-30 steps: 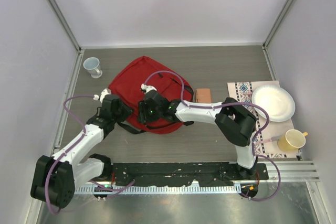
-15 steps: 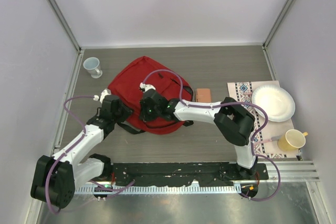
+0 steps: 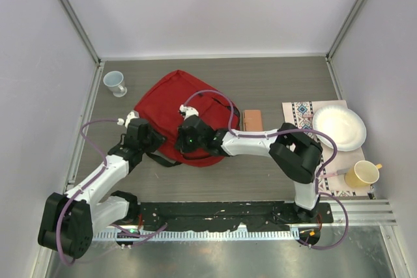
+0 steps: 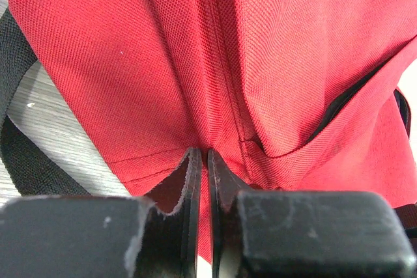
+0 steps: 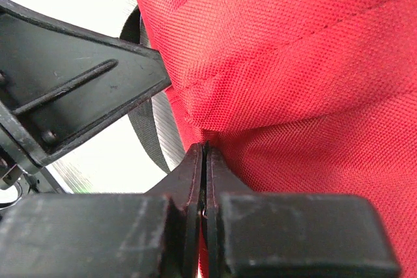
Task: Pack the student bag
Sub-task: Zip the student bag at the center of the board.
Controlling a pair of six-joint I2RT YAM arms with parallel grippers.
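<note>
- Since a second ago, my right gripper [image 5: 204, 150] had snapped closed, and its elbow had swung slightly toward the near edge.
- Its jaws pinched a puckered fold of the student bag [image 3: 166, 99].
- My left gripper [image 4: 201, 156] stood nearly closed, nipping fabric at the bag's near-left edge.
- The bag lay flat on the table [image 3: 273, 83], left of centre.

Red student bag [image 3: 166, 96], flat, rumpled
</note>
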